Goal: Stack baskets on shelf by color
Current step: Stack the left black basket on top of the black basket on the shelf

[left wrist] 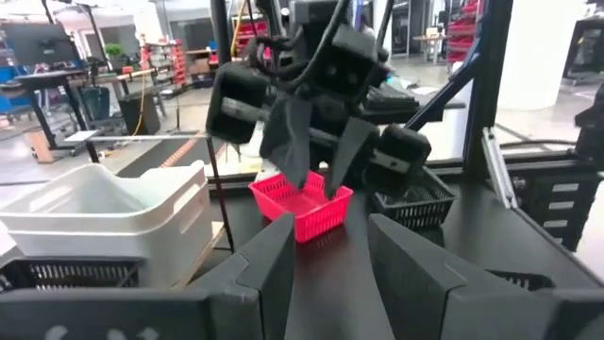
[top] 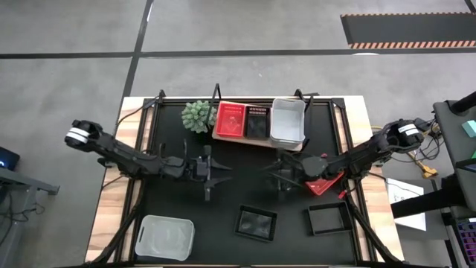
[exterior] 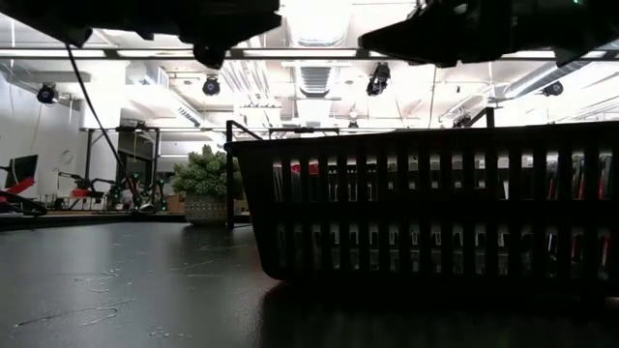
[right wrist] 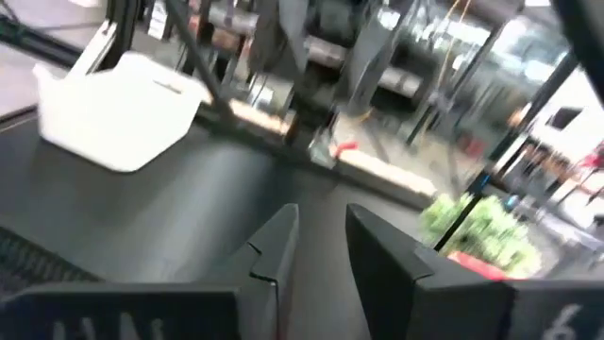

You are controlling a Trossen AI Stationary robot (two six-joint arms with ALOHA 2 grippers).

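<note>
The right gripper (top: 286,177), fingers spread and empty, hovers at centre frame just left of the small red plastic basket (top: 324,183) lying loose on the black desk (top: 245,197).

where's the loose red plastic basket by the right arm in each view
High view: the loose red plastic basket lies on the black mat under the right arm, right of centre.
Low view: not identifiable.
Left wrist view: centre, beneath the right gripper.
Right wrist view: not in it.
Shared landmark: the green spiky plant, also in the low view and right wrist view.
</note>
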